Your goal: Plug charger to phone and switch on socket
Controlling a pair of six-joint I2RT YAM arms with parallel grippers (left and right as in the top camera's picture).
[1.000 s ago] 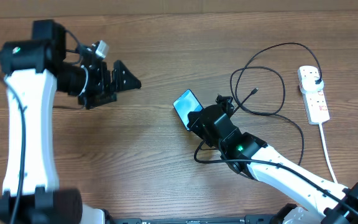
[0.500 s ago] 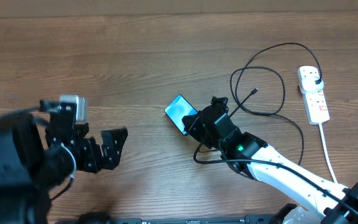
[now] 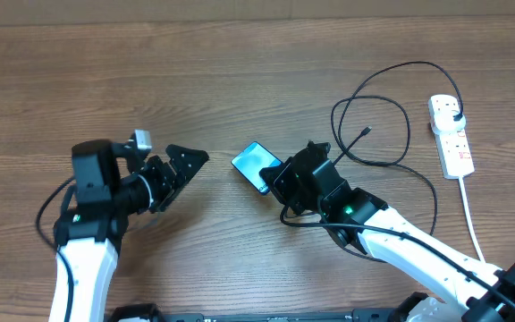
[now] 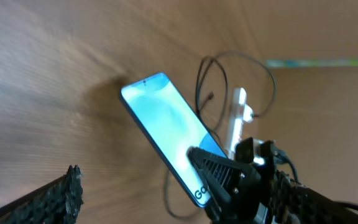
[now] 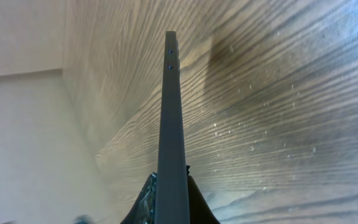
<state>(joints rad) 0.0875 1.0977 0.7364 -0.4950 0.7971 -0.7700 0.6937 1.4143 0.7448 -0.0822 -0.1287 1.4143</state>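
Since half a second earlier, the left gripper (image 3: 179, 168) had come down toward the centre, jaws spread and empty, near the phone (image 3: 256, 164). The right gripper (image 3: 280, 182) clamped the phone's end at mid-frame. The charger (image 3: 365, 132) lay looped upper right, beside the socket (image 3: 451, 134).

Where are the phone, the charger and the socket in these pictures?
phone (image 3: 254, 162): overhead view, on its lit screen.
charger (image 3: 366, 131): overhead view, on its small connector tip.
socket (image 3: 458, 154): overhead view, on its white body.
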